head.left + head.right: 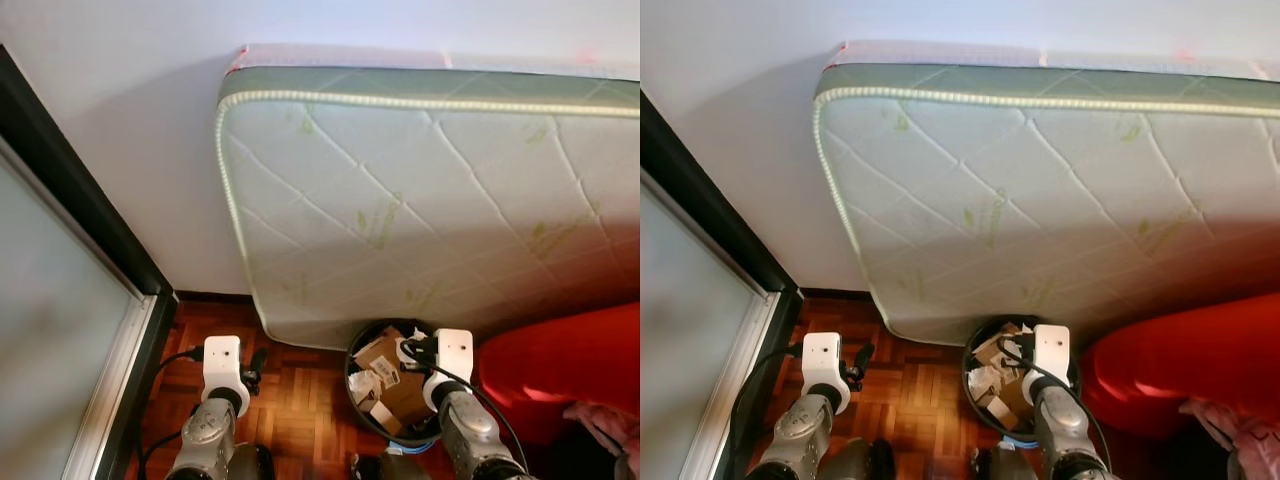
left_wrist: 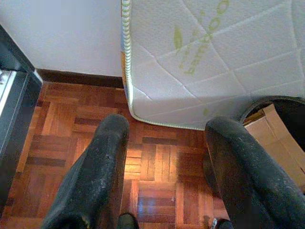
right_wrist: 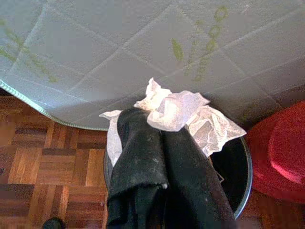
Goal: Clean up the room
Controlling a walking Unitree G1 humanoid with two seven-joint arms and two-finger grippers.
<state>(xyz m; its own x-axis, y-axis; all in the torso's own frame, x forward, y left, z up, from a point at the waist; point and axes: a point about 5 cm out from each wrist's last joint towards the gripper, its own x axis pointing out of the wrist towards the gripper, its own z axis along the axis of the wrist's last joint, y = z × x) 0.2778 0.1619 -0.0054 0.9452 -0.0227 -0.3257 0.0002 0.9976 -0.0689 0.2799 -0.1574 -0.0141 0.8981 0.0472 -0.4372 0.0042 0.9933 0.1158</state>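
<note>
From the head, a big mattress (image 1: pixel 420 200) leaned on the white wall (image 1: pixel 120 150). Below it, a round black bin (image 1: pixel 385 385) full of cardboard stood on the wood floor (image 1: pixel 290 400), beside a red beanbag (image 1: pixel 560 365).

The left wrist camera showed the left gripper (image 2: pixel 167 171) spread wide above the floor.

The right wrist camera showed the right gripper (image 3: pixel 155 129) pinching crumpled white paper (image 3: pixel 176 112) over the bin.
</note>
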